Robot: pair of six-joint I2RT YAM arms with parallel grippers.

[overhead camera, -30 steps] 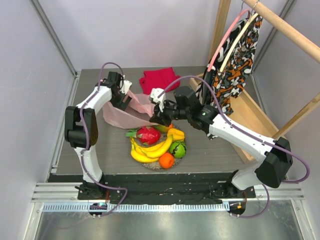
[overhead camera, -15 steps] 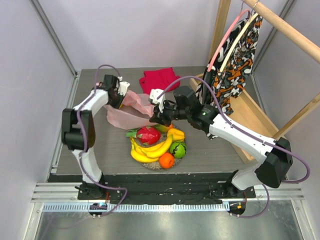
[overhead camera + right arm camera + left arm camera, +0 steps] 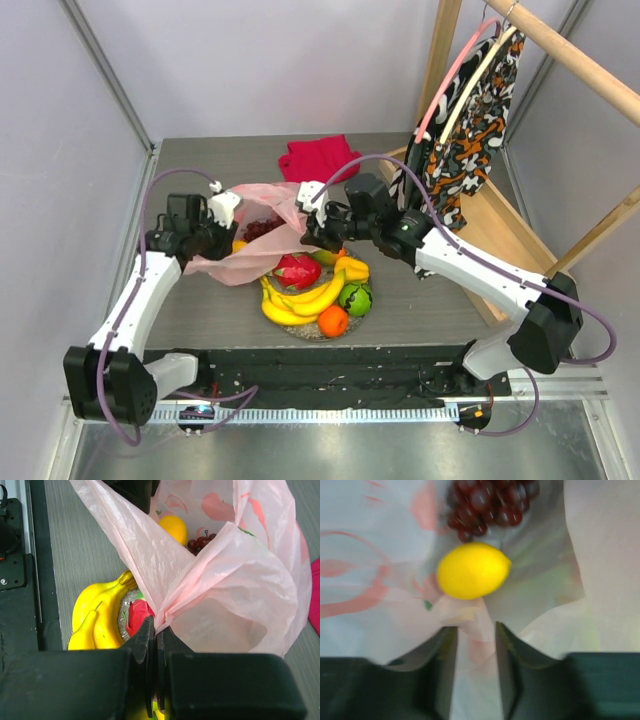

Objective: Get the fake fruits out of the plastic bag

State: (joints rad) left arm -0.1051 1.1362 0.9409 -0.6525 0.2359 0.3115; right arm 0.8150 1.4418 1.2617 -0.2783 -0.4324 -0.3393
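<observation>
Ok so the thin, crinkly pale pink plastic bag [image 3: 240,580] is stretched above the grey worktop [image 3: 430,300] between both arms, with its mouth gaping. The right claw [image 3: 156,627] is clamped tight on a gathered pleat of the film. The left claw [image 3: 474,630] sits partway apart with nothing between its fingers, the film lying beyond them.

Inside the bag there's a smooth, glossy yellow lemon-shaped fruit [image 3: 472,570] right next to a knobbly bunch of dark purple grapes [image 3: 490,502]. Out of the bag, piled just beside it, are curved yellow bananas [image 3: 300,300], a pink-red dragon fruit [image 3: 297,270], a small green watermelon [image 3: 355,297] and an orange [image 3: 333,320].

My worry is that film this slick could slip out of a claw, and then the mouth flops shut over the fruit. Yank too hard and it stretches or tears at the pleat. That round lemon will roll if the bag tips.
</observation>
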